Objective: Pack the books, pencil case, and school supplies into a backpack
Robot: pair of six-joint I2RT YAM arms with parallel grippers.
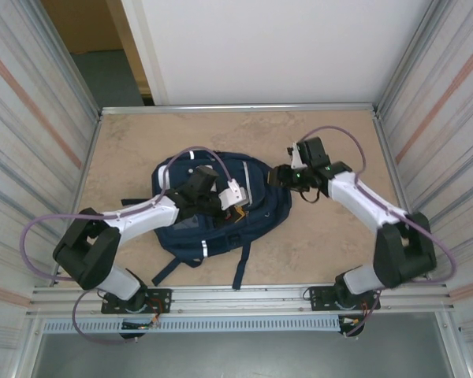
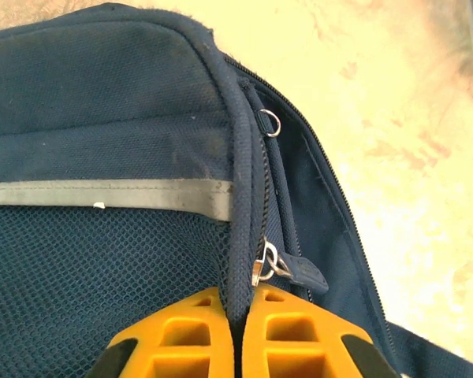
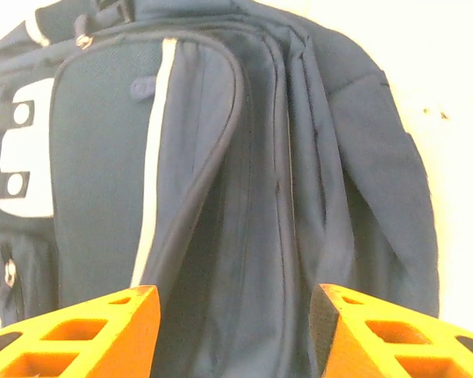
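Pinching seen: backpack (image 2: 102, 94) seam clamped by left gripper (image 2: 238, 313) beside zip pull (image 2: 270, 264); right gripper (image 3: 235, 319) held spread, backpack straight ahead, seams running away.

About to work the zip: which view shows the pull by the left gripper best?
Left wrist: the zip pull hangs close up, just beyond the left gripper pinching the backpack seam. Top external shows the whole backpack, the pull too small to make out. Right wrist looks along another side; I can't pick it out there.
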